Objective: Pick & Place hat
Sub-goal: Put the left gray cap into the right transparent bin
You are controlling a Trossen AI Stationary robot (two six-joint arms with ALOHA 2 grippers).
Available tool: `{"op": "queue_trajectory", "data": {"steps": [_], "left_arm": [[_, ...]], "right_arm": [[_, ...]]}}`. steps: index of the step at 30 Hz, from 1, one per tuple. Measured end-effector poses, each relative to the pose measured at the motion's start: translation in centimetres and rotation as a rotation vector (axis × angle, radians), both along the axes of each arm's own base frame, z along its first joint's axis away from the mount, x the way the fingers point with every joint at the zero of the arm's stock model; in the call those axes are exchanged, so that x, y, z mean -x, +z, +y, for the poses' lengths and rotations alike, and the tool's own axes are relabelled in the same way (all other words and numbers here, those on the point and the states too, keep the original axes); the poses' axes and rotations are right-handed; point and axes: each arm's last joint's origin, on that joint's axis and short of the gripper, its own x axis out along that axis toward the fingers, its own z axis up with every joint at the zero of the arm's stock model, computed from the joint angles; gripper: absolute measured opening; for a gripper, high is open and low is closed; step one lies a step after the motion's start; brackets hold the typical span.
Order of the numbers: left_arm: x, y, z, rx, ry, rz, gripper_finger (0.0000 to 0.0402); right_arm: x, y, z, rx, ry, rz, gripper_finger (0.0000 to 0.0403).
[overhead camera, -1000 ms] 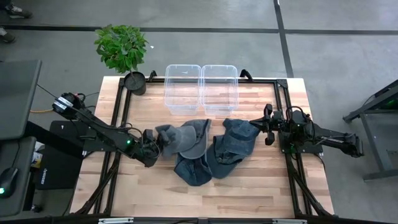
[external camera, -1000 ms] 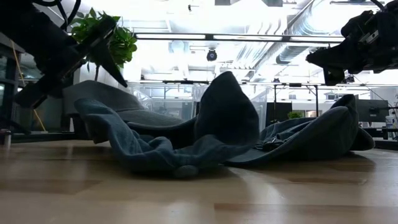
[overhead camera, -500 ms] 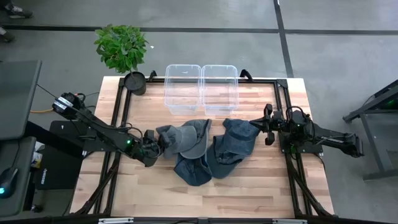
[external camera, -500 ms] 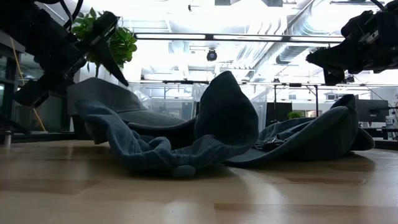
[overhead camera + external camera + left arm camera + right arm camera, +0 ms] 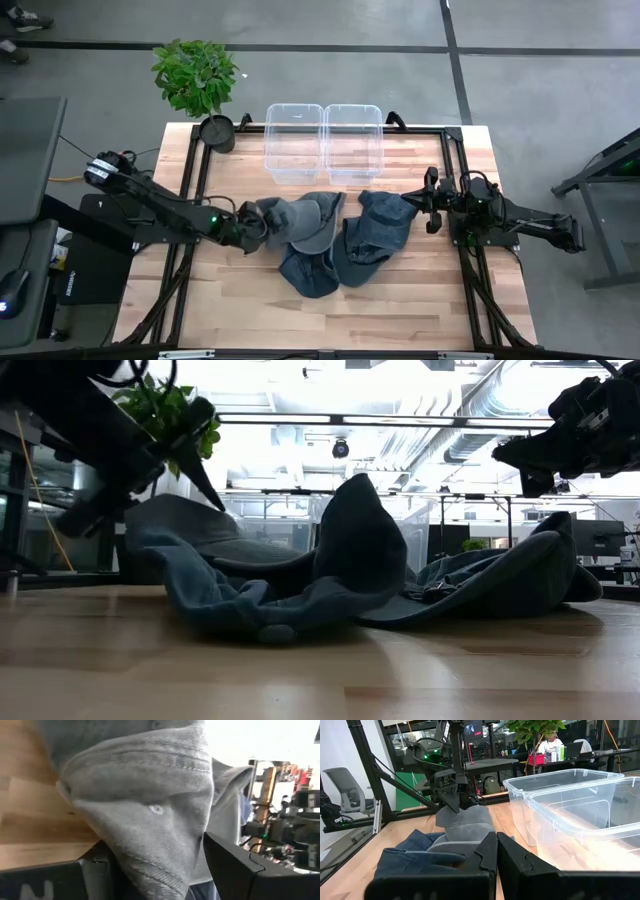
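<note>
On the bench (image 5: 250,310), a butcher-block top of pale wooden strips framed by black rails, a potted plant (image 5: 197,78) with broad green leaves in a round dark pot stood at the far left corner. From the left edge the left arm reached low across the boards, and the left gripper (image 5: 252,227) met the near-left end of a heap of soft fabric at mid-bench; its two dark fingers stood apart on either side of a fold of the grey hat (image 5: 290,222), a limp denim-like piece with stitched seams and a small eyelet that filled the left wrist view, and in the low view this hat's rim sat raised off the wood beneath the gripper. Just beside it, touching and partly overlapped, lay a blue hat (image 5: 310,272) crumpled toward the near edge, and a second blue hat (image 5: 378,232) bunched to the right, both of rumpled darker cloth. Along the far edge, behind the heap, two clear plastic bins (image 5: 323,140) with rounded rims stood side by side, touching. Near the right edge the right gripper (image 5: 432,203) hung above the bench, just beside the right-hand hat, its fingers pressed fully together with nothing between them.
</note>
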Motion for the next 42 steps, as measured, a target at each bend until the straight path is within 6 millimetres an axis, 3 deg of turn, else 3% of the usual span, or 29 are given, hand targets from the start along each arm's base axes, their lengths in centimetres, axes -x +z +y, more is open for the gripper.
{"op": "queue_trajectory", "data": {"steps": [12,21,26,32,42], "left_arm": [[-0.9,-0.2,1.6,0.054,-0.099,0.043,0.0209],[-0.9,-0.2,1.5,0.064,-0.119,0.047,0.0203],[-0.9,-0.2,1.5,0.067,-0.126,0.052,0.0140],[-0.9,-0.2,1.5,0.032,-0.153,0.061,0.0016],[-1.1,0.9,1.4,-0.016,-0.212,-0.003,0.0001]], "right_arm": [[0.0,0.0,0.0,0.000,0.000,0.000,0.0001],[0.0,0.0,0.0,0.000,0.000,0.000,0.0001],[0.0,0.0,0.0,0.000,0.000,0.000,0.0001],[0.0,0.0,0.0,0.000,0.000,0.000,0.0001],[0.0,0.0,0.0,0.000,0.000,0.000,0.0001]]}}
